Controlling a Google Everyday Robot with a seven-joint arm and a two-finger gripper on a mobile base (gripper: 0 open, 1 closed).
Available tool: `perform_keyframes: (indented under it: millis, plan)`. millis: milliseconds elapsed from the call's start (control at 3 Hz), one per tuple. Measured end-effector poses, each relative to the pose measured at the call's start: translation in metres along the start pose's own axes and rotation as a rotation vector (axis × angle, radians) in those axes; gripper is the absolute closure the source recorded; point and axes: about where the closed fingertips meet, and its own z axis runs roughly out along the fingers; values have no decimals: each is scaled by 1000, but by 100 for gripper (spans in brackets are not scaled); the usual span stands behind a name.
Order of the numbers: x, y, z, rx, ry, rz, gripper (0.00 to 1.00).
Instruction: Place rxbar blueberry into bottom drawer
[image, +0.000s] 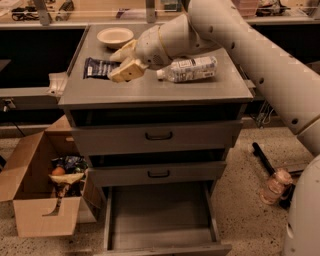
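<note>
The rxbar blueberry (98, 67), a flat dark wrapper with pale lettering, is held in my gripper above the left part of the grey cabinet top (150, 90). My gripper (125, 60) hovers low over the top, with its cream fingers (128, 70) closed on the bar's right end. It points left toward the bar's right end. The bottom drawer (159, 212) is pulled out at floor level, and its flat grey floor is bare.
A pale bowl (115, 36) sits behind the bar. A clear plastic bottle with a white label (191, 69) lies right of the gripper. Two upper drawers with black handles (158, 135) are closed. An open cardboard box (42, 187) stands on the left floor, and a small bottle (274, 185) on the right.
</note>
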Motion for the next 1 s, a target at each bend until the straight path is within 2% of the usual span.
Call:
perform_keyframes:
  millis: [333, 667, 1000]
  plan:
    - [0, 31, -4, -6, 1, -53, 100]
    - [21, 82, 4, -30, 56, -54, 100]
    - [58, 127, 16, -48, 105, 6, 100]
